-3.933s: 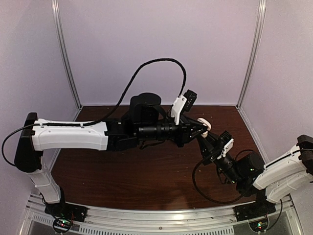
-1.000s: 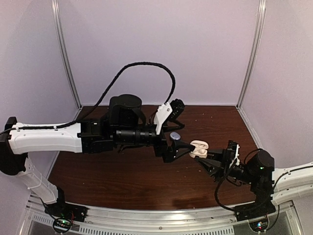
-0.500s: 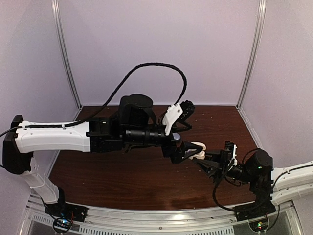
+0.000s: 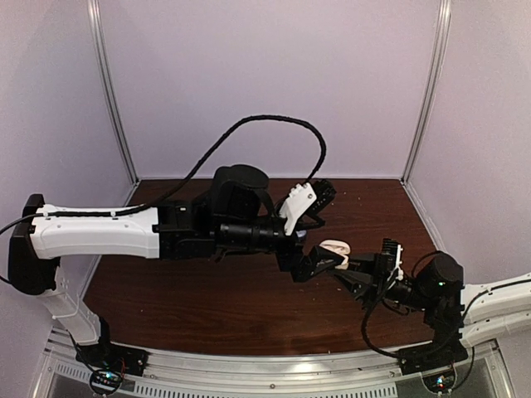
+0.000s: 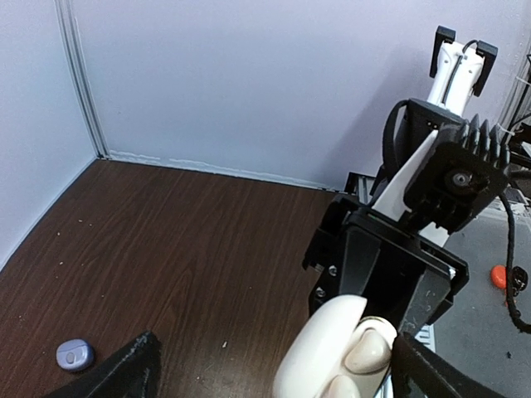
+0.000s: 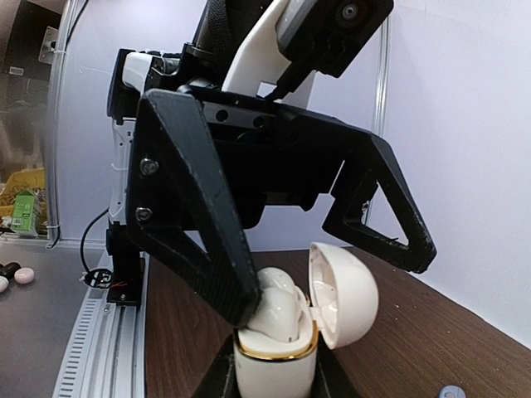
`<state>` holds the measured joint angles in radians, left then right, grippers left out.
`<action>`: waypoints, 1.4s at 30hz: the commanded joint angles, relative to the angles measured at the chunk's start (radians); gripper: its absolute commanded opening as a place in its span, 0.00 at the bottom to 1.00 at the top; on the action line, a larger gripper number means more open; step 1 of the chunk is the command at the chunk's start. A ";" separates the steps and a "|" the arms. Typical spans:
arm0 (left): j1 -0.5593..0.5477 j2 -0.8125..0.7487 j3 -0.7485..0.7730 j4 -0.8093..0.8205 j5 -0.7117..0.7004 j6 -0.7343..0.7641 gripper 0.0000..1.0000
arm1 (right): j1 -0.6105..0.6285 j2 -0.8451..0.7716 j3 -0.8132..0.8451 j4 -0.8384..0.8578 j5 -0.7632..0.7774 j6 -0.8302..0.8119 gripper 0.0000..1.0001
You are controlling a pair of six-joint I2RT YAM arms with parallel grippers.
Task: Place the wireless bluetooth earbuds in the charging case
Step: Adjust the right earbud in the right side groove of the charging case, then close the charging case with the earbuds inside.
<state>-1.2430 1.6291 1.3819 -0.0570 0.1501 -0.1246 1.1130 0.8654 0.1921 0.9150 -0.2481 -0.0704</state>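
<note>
A white charging case (image 6: 274,365) with a gold rim stands upright in my right gripper (image 6: 275,383), which is shut on its lower body. Its lid (image 6: 344,294) hangs open to the back. Two white earbuds (image 6: 286,311) sit in the case's wells. My left gripper (image 6: 332,282) is open and straddles the case from above, one black finger (image 6: 199,207) resting against the near earbud. In the left wrist view the case (image 5: 319,352) and the earbuds (image 5: 369,355) lie between the spread fingers. From the top view, the case (image 4: 334,248) sits where both grippers meet.
A small lavender closed case (image 5: 75,355) lies on the brown table (image 5: 182,240) to the left. The back wall and side walls close in the table. The right arm's body (image 5: 448,166) fills the space just behind the white case.
My left arm has swung right, bringing its open fingers from beside the white case to around it. The right gripper has held the case nearly still.
</note>
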 commanded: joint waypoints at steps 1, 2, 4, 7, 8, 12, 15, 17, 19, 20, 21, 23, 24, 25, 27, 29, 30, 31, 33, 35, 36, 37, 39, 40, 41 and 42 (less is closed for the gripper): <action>-0.001 -0.001 0.018 0.008 -0.044 -0.013 0.98 | -0.002 -0.025 0.017 0.023 -0.023 0.014 0.00; -0.001 -0.001 0.017 0.009 -0.044 -0.013 0.98 | -0.002 -0.027 0.015 0.024 -0.024 0.014 0.00; -0.001 -0.001 0.017 0.008 -0.040 -0.013 0.98 | -0.002 -0.029 0.014 0.025 -0.025 0.014 0.00; -0.001 -0.017 0.000 0.027 0.007 0.006 0.98 | -0.002 -0.028 0.011 0.029 -0.026 0.016 0.00; -0.001 -0.029 -0.013 0.041 0.031 0.016 0.98 | -0.002 -0.029 0.010 0.032 -0.026 0.019 0.00; -0.001 -0.095 -0.078 0.129 0.077 0.031 0.98 | -0.002 -0.035 0.002 0.031 -0.019 0.022 0.00; -0.001 -0.122 -0.087 0.137 0.062 0.029 0.98 | -0.002 -0.036 0.000 0.029 -0.026 0.030 0.00; -0.001 -0.117 -0.073 0.129 0.066 0.031 0.98 | -0.002 -0.034 0.001 0.026 -0.028 0.029 0.00; -0.001 -0.104 -0.059 0.125 0.080 0.029 0.98 | -0.002 -0.030 0.005 0.022 -0.030 0.027 0.00; -0.001 -0.097 -0.052 0.125 0.085 0.028 0.97 | -0.002 -0.028 0.008 0.019 -0.034 0.024 0.00; -0.001 -0.089 -0.045 0.124 0.083 0.026 0.98 | -0.002 -0.025 0.011 0.018 -0.037 0.023 0.00; 0.000 -0.069 -0.025 0.112 0.066 0.025 0.98 | -0.002 -0.018 0.017 0.016 -0.046 0.021 0.00; -0.001 -0.059 -0.013 0.103 0.057 0.028 0.98 | -0.002 -0.016 0.019 0.016 -0.050 0.021 0.00; -0.001 -0.050 -0.004 0.097 0.050 0.029 0.97 | -0.002 -0.015 0.022 0.015 -0.051 0.021 0.00; -0.001 -0.032 0.013 0.086 0.029 0.028 0.98 | -0.002 -0.015 0.025 0.011 -0.058 0.020 0.00; -0.001 -0.009 0.040 0.049 -0.011 0.019 0.98 | -0.002 -0.014 0.030 0.006 -0.064 0.019 0.00; -0.001 0.002 0.052 0.024 -0.021 0.017 0.98 | -0.002 -0.014 0.031 0.003 -0.067 0.017 0.00; -0.001 0.010 0.060 0.009 -0.026 0.017 0.98 | -0.002 -0.016 0.033 -0.001 -0.070 0.016 0.00; -0.001 0.015 0.064 -0.010 -0.031 0.019 0.98 | -0.002 -0.019 0.032 -0.003 -0.070 0.015 0.00; -0.001 0.016 0.062 -0.025 -0.036 0.023 0.98 | -0.002 -0.023 0.032 -0.004 -0.070 0.019 0.00; -0.001 0.017 0.063 -0.035 -0.035 0.029 0.98 | -0.002 -0.025 0.033 -0.005 -0.068 0.021 0.00; -0.001 0.017 0.063 -0.044 -0.028 0.034 0.98 | -0.002 -0.026 0.033 -0.006 -0.069 0.022 0.00; -0.001 0.014 0.063 -0.058 0.003 0.053 0.98 | -0.002 -0.029 0.032 -0.007 -0.067 0.029 0.00; -0.001 0.004 0.063 -0.060 0.022 0.064 0.98 | -0.002 -0.029 0.031 -0.008 -0.067 0.033 0.00; 0.000 -0.006 0.063 -0.058 0.047 0.070 0.98 | -0.002 -0.029 0.029 -0.010 -0.066 0.036 0.00; 0.000 -0.020 0.063 -0.052 0.078 0.082 0.98 | -0.002 -0.027 0.027 -0.014 -0.066 0.039 0.00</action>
<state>-1.2453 1.6402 1.4185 -0.0887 0.1482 -0.0940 1.1122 0.8520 0.1925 0.8768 -0.3065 -0.0521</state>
